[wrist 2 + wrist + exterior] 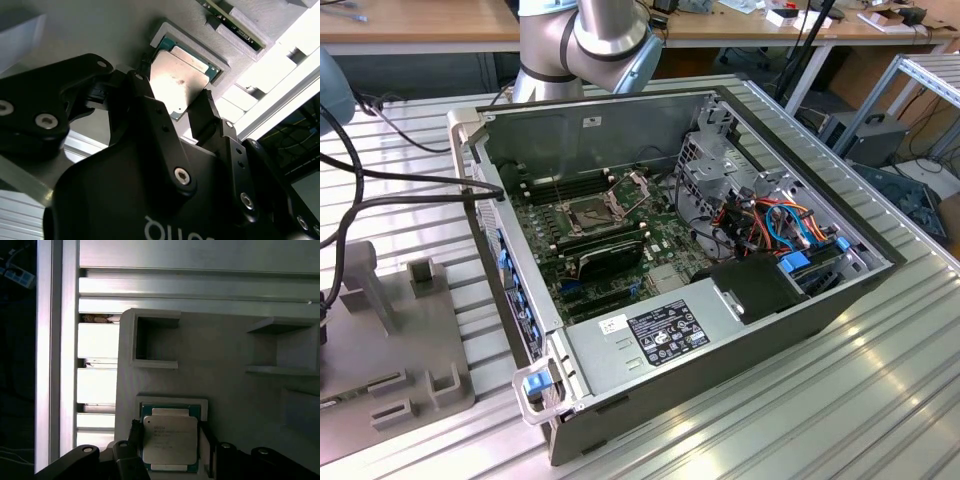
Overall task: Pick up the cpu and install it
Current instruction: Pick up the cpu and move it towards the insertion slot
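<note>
Silver-grey cpu (170,440) lies seated in the recess of the grey fixture (220,350), which apparently locates it squarely between the spread fingers (134,432) for an edge grasp.

Soft, even light fills the exterior view, with a pale sheen on the ribbed table (860,400). In the second wrist view hard glare whitens the cpu (181,82) top beside deep shadow. In the first wrist view the table's bare slats burn out white.
</note>
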Action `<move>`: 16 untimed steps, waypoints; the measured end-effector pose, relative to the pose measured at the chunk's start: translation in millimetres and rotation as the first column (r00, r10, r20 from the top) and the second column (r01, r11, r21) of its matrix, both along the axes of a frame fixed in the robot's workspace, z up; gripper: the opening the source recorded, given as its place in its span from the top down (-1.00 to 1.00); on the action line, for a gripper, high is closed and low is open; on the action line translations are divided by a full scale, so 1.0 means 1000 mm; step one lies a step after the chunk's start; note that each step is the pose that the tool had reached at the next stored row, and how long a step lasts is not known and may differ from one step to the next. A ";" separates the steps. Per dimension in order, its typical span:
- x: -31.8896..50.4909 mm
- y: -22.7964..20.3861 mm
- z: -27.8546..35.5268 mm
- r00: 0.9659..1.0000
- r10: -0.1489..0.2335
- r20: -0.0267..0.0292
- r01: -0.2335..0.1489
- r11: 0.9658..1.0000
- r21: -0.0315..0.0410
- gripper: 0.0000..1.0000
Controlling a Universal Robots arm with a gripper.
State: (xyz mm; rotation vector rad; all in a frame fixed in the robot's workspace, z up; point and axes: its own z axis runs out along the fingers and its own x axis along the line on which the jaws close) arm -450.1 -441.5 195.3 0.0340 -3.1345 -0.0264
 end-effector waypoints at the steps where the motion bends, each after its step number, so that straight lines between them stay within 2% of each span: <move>1: 0.0000 0.0000 0.0009 1.000 0.000 0.000 0.000 1.000 0.000 -0.08; 16: 0.0000 0.0000 0.0157 1.000 0.000 0.000 0.000 1.000 -0.003 -0.08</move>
